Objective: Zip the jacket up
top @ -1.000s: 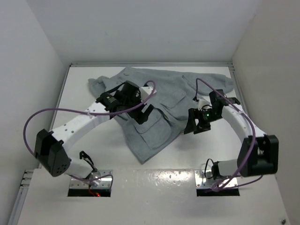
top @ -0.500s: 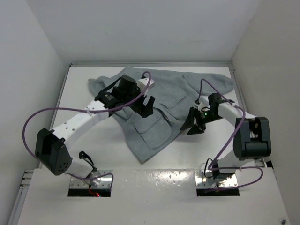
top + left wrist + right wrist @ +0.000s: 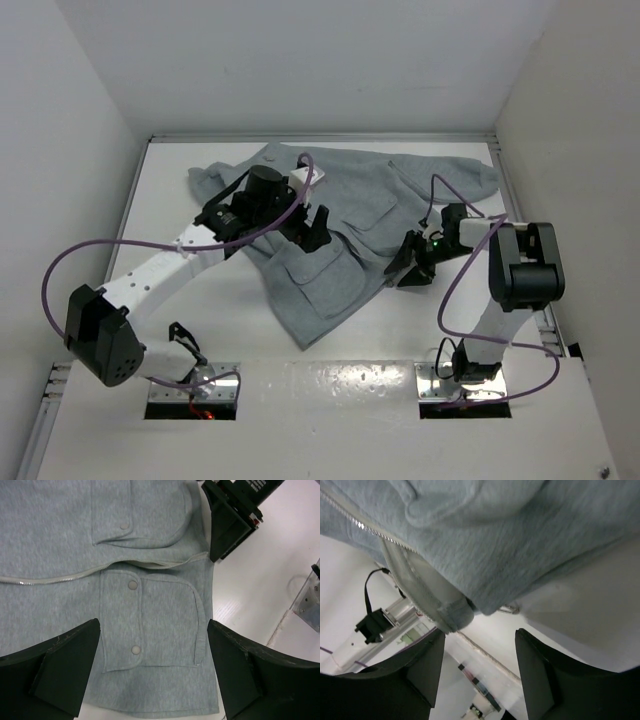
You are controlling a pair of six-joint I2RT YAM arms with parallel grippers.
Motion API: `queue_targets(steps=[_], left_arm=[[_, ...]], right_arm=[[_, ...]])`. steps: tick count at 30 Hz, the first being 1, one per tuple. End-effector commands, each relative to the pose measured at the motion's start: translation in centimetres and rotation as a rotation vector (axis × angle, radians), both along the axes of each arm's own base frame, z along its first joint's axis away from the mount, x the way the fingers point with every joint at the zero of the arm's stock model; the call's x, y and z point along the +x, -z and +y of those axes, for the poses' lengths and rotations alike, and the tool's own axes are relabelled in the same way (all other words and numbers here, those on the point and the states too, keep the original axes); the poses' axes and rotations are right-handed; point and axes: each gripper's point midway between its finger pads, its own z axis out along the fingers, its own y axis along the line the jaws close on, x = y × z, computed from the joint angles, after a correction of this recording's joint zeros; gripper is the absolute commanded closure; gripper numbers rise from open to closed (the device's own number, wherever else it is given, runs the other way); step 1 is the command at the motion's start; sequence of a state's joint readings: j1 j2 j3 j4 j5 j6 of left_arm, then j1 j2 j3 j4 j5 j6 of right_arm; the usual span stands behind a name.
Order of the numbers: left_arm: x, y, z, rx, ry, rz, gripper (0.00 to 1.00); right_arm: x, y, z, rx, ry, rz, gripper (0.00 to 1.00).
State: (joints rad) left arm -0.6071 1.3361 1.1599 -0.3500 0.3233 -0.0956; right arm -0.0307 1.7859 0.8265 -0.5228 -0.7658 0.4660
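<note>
Fabric of the jacket (image 3: 340,215) is a light grey, soft knit. Expect it to be light and limp, to fold and bunch under any push, and to slide on the smooth white worktop (image 3: 220,300). It lies spread flat from the far edge toward the middle, front side up.

Recommended hold: the bottom end of the zipper (image 3: 100,570), where the two rows of teeth part near the hem. Pin one side and draw the slider with the other tool.

The left tool (image 3: 153,625) hangs wide open above a flap pocket (image 3: 165,625), holding nothing. The right tool (image 3: 480,635) stands partly open at the hem corner (image 3: 452,612), nothing clamped. A small metal piece (image 3: 507,609) beside that corner may be the pull.

No brand or label shows on the jacket. White print on the right tool's body is too small to read.
</note>
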Motion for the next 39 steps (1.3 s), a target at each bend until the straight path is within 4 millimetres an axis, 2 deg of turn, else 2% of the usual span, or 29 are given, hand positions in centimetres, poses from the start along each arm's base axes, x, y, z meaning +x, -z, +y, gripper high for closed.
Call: queue_targets(steps=[1, 5, 6, 9, 10, 11, 12, 14, 16, 17, 18, 19, 20, 21, 22, 24, 25, 26, 27, 28, 29, 31, 33, 34, 35, 37, 38, 39], left_arm=[[0.0, 0.1, -0.6, -0.026, 0.015, 0.01, 0.06], [-0.5, 2.7, 0.3, -0.009, -0.003, 0.079, 0.07], [-1.5, 3.9, 0.6, -0.002, 0.0, 0.125, 0.07], [-2.7, 6.7, 1.7, 0.008, -0.036, 0.24, 0.14], [-2.9, 7.6, 1.7, 0.009, -0.054, 0.281, 0.16], [-3.2, 8.1, 1.9, 0.011, -0.061, 0.301, 0.16], [-3.7, 9.4, 2.1, 0.026, -0.07, 0.337, 0.16], [-3.9, 10.5, 1.9, 0.034, -0.063, 0.38, 0.18], [-4.0, 11.0, 1.2, 0.027, -0.042, 0.42, 0.19], [-4.0, 12.3, 0.9, 0.04, -0.041, 0.47, 0.19], [-3.9, 12.8, 0.6, 0.038, -0.044, 0.5, 0.23], [-3.6, 12.7, 0.1, 0.03, -0.039, 0.515, 0.26], [-3.6, 13.1, -0.1, 0.029, -0.038, 0.537, 0.29], [-3.7, 14.0, -0.5, 0.033, -0.023, 0.573, 0.36], [-3.5, 14.2, -0.6, 0.033, -0.031, 0.589, 0.39], [-3.2, 14.2, -1.1, 0.023, -0.037, 0.61, 0.44], [-3.3, 14.7, -1.0, 0.03, -0.039, 0.62, 0.45], [-3.1, 14.8, -0.9, 0.035, -0.058, 0.619, 0.47], [-3.4, 15.3, -0.6, 0.049, -0.068, 0.63, 0.48], [-3.2, 15.4, -0.4, 0.057, -0.079, 0.623, 0.5], [-3.9, 16.5, 0.0, 0.076, -0.085, 0.652, 0.5], [-3.9, 17.0, 0.4, 0.09, -0.109, 0.656, 0.52], [-3.6, 18.1, 1.2, 0.116, -0.143, 0.668, 0.54], [-3.4, 18.4, 1.9, 0.133, -0.173, 0.67, 0.56], [-2.9, 19.7, 3.3, 0.203, -0.244, 0.658, 0.56], [-1.1, 20.3, 5.2, 0.257, -0.33, 0.63, 0.56], [-0.7, 21.0, 6.7, 0.307, -0.387, 0.623, 0.56], [0.1, 21.0, 7.3, 0.316, -0.418, 0.608, 0.57]], right_arm=[[2.3, 0.4, -0.1, -0.019, 0.036, -0.051, 0.42], [3.1, 0.6, 0.0, -0.025, 0.038, -0.072, 0.43], [3.0, 0.6, 0.1, -0.024, 0.023, -0.077, 0.43], [2.8, -0.8, 0.0, -0.026, -0.037, -0.126, 0.42], [2.1, -2.1, 0.0, -0.03, -0.053, -0.129, 0.39], [2.7, -2.9, -0.4, -0.052, -0.091, -0.186, 0.37], [2.6, -3.4, -0.9, -0.086, -0.127, -0.232, 0.34], [2.1, -5.1, -1.4, -0.122, -0.187, -0.301, 0.31], [4.0, -6.0, -2.6, -0.213, -0.221, -0.416, 0.31], [4.9, -6.8, -3.1, -0.247, -0.24, -0.485, 0.4], [6.0, -7.1, -3.8, -0.303, -0.24, -0.521, 0.46], [7.5, -7.9, -3.2, -0.322, -0.263, -0.585, 0.54], [8.2, -7.6, -3.4, -0.356, -0.302, -0.609, 0.66], [9.4, -7.3, -3.6, -0.388, -0.315, -0.621, 0.71], [10.2, -6.9, -2.5, -0.398, -0.356, -0.637, 0.75], [11.1, -5.4, -2.2, -0.432, -0.408, -0.644, 0.84], [12.2, -4.6, -2.2, -0.463, -0.413, -0.65, 0.85], [12.4, -4.1, -1.7, -0.475, -0.467, -0.678, 0.85], [12.4, -2.3, -1.6, -0.478, -0.491, -0.641, 0.85], [12.8, -1.8, -1.8, -0.512, -0.503, -0.636, 0.85], [12.8, -1.2, -1.4, -0.518, -0.538, -0.637, 0.85], [13.0, 0.5, -1.9, -0.55, -0.555, -0.587, 0.88], [13.0, 1.3, -2.2, -0.573, -0.563, -0.557, 0.9], [12.5, 1.8, -2.4, -0.578, -0.574, -0.531, 0.9], [12.4, 2.1, -3.1, -0.618, -0.58, -0.513, 0.9], [11.8, 2.3, -3.9, -0.643, -0.582, -0.474, 0.9], [11.2, 2.5, -3.7, -0.654, -0.603, -0.46, 0.9], [10.5, 2.6, -3.6, -0.654, -0.62, -0.444, 0.9]])
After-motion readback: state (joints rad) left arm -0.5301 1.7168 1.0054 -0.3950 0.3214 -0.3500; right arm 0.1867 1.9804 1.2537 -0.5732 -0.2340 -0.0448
